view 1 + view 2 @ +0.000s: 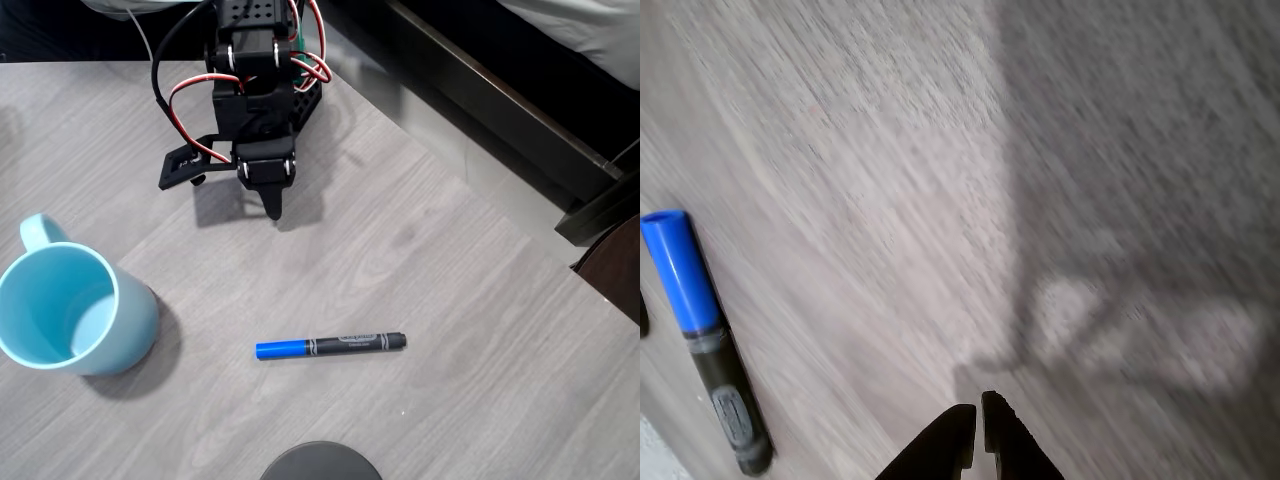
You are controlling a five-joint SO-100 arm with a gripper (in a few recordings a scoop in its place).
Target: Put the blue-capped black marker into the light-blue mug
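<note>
Grey wood counter (420, 260); tool (976, 425) pressed together, empty. Marker (330, 346) lies flat ahead of it, mug (70, 310) well off to the side, nothing between.

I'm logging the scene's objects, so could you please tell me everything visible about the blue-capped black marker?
The slim blue-capped black marker has a black barrel with a grey printed label and a bright blue cap, plastic by its look. It lies flat on the grey wood-grain table, cap on and pointing left in the overhead view, touching only the table.
</note>
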